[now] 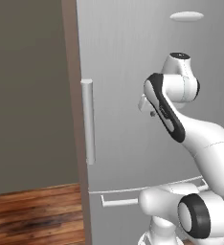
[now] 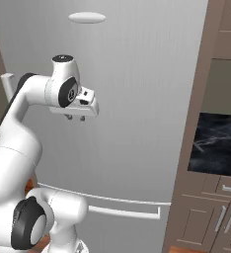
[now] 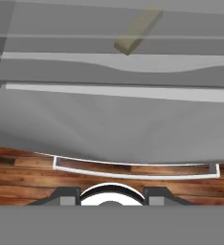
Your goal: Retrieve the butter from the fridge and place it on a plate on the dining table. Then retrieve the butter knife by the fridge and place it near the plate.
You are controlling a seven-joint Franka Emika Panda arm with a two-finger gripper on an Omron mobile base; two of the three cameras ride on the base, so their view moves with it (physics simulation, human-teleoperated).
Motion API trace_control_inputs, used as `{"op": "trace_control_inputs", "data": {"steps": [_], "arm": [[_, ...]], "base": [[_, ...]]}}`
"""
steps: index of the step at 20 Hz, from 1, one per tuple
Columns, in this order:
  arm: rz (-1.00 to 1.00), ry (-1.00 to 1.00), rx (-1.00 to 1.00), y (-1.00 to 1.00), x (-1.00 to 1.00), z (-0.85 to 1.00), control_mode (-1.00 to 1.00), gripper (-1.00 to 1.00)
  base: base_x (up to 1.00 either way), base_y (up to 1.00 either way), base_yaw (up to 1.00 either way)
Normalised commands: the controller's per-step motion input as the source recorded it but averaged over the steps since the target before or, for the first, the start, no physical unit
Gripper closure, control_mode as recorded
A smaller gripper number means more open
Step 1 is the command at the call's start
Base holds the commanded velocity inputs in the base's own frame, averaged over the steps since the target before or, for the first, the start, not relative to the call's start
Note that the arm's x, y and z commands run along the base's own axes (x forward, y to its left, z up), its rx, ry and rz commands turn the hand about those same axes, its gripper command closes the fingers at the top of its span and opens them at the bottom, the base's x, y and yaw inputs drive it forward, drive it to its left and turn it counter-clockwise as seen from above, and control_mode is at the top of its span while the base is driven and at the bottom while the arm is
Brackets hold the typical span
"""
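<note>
The fridge (image 1: 133, 48) stands shut, its silver door (image 2: 137, 74) right in front of the arm. The vertical bar handle (image 1: 87, 122) runs down the door's left edge. My gripper (image 2: 75, 117) hangs close to the door at mid height, pointing down. It is open, with nothing between its short fingertips (image 2: 82, 118). In the hand view my gripper (image 3: 111, 197) looks down the door front, and a faint yellowish stick, the butter (image 3: 138, 29), shows at the top among grey layers. The plate, dining table and butter knife are out of view.
The lower drawer's horizontal handle (image 1: 118, 201) (image 2: 122, 211) (image 3: 133, 172) sits below the gripper. Brown cabinets with a dark marble countertop (image 2: 218, 143) stand to the right. A brown side panel (image 1: 72, 72), a grey wall (image 1: 28, 95) and wood floor (image 1: 32, 215) lie to the left.
</note>
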Motion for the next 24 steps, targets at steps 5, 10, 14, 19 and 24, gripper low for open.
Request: {"op": "trace_control_inputs", "data": {"steps": [5, 10, 14, 19, 24], "arm": [[0.0, 0.0, 0.0, 0.0, 0.0, 0.0, 1.0, -1.0], [0.0, 0.0, 0.0, 0.0, 0.0, 0.0, 1.0, -1.0], [0.0, 0.0, 0.0, 0.0, 0.0, 0.0, 1.0, -1.0], [0.0, 0.0, 0.0, 0.0, 0.0, 0.0, 1.0, -1.0], [0.0, 0.0, 0.0, 0.0, 0.0, 0.0, 1.0, -1.0]], "base": [[-0.03, 0.0, 0.0], [-0.32, 0.15, -0.13], [-0.6, 0.37, -0.21], [-0.3, 0.54, -0.13], [-0.01, 0.77, -0.08]]}}
